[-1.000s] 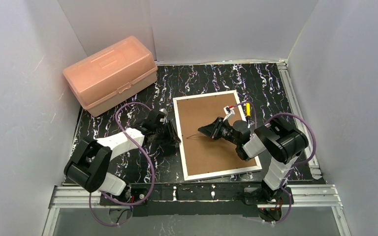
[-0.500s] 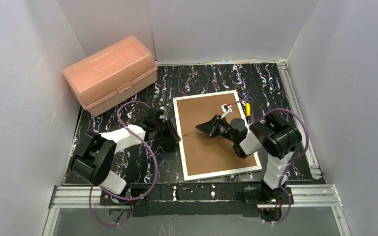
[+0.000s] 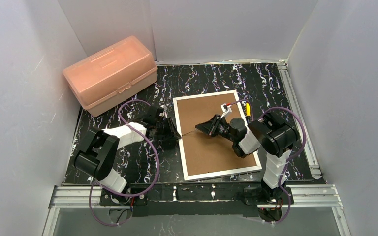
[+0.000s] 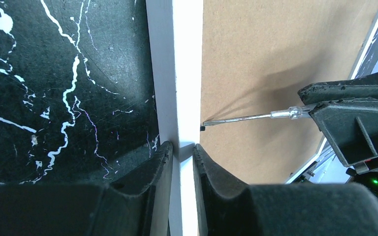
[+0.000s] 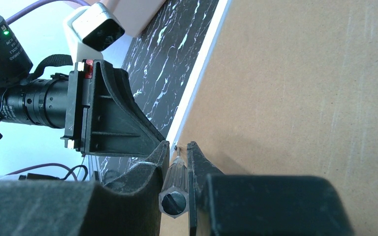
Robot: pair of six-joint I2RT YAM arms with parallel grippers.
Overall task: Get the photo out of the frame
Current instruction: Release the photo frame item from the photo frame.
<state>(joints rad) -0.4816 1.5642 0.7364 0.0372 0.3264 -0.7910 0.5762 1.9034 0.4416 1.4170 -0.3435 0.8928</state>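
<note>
**Top external view.** The frame (image 3: 209, 155) is laid flat on the black marbled desk (image 3: 256, 81), near the centre and between the two arms, with its brown back (image 3: 202, 110) facing up. The left end effector (image 3: 171, 133) is set at the frame's left edge. The right end effector (image 3: 207, 128) is positioned over the brown back and pointed left. A pink box (image 3: 110, 73) is placed at the far left, well apart from the frame.

**Left wrist view.** The left end effector is closed narrowly on the frame's white border (image 4: 187, 73). One of its fingers (image 4: 152, 182) is set on the outer side and the other on the inner side. The tip of a screwdriver (image 4: 248, 117) is placed at the seam between border and brown back, just beyond the fingers.

**Right wrist view.** The right end effector is clamped on the screwdriver's clear handle, with only the handle's width left between its fingers. The shaft is directed at the frame's left border, where the left end effector is seen.
</note>
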